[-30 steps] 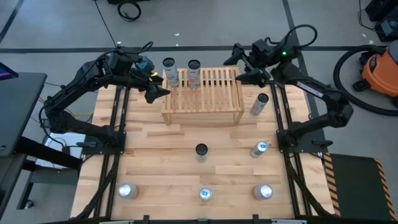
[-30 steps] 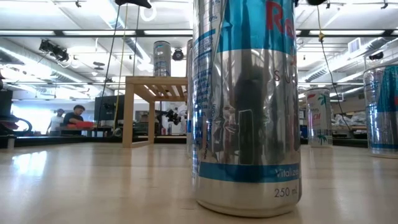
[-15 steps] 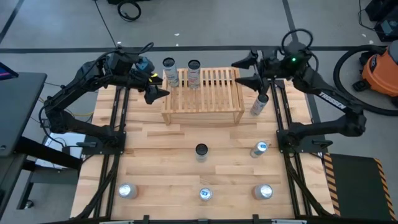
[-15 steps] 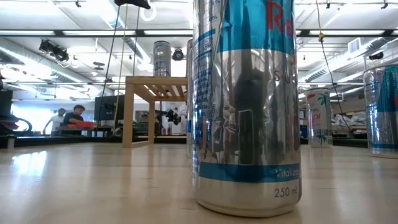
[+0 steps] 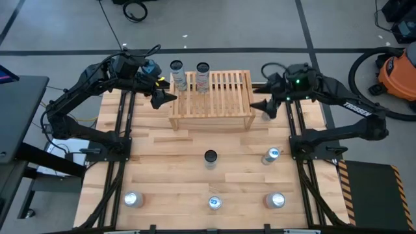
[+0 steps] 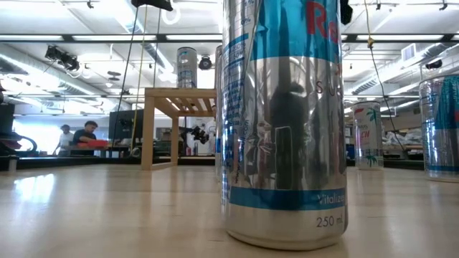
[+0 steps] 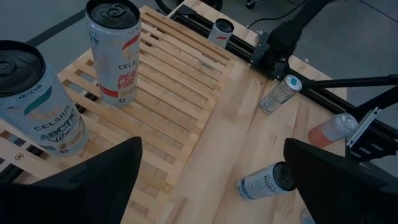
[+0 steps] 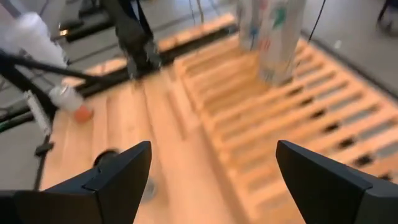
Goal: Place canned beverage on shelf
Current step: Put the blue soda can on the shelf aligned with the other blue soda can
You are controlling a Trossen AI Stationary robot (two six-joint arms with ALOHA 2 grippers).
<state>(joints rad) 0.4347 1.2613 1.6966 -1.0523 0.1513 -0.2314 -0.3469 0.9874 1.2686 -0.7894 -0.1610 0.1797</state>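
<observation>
The can (image 5: 266,112) stands on the bench (image 5: 169,156) just beside the shelf (image 5: 211,97), the right gripper (image 5: 260,97) above it, fingers wide, pointing towards the shelf. The left gripper (image 5: 162,91) waits by the shelf's other end, fingers wide, empty.

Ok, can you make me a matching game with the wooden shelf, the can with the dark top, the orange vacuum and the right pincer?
Things:
1. light wooden slatted shelf
2. silver can with the dark top
3. orange round vacuum cleaner
4. right pincer

Places or states:
A. on the floor, off to the right of the wooden table
B. open and empty, by the shelf's right end
C. carries two tall cans at its left end
D. stands alone mid-table, in front of the shelf

Pairs: 1-C, 2-D, 3-A, 4-B
</observation>
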